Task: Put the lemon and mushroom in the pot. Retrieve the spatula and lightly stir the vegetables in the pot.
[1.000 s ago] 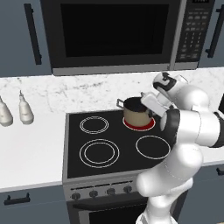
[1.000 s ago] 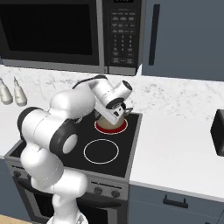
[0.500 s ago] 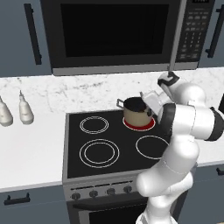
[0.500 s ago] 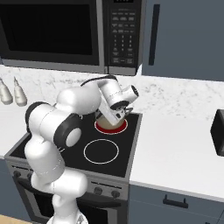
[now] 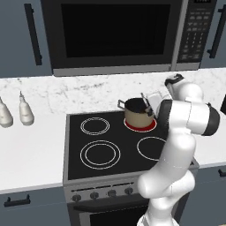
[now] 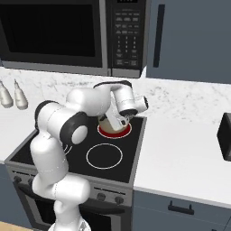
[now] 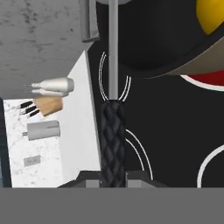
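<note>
Claw (image 7: 113,177) fingers are clenched on the spatula (image 7: 113,100), whose black textured handle runs up between them into a thin grey shaft reaching toward the pot (image 7: 175,48). Inside the pot's dark interior sits the lemon (image 7: 212,15), at the upper right of the hand view. From the left base camera, the tan pot (image 5: 137,112) stands on the glowing red rear burner (image 5: 148,126) of the stove (image 5: 88,150), with the wrist beside its rim. The mushroom cannot be made out.
</note>
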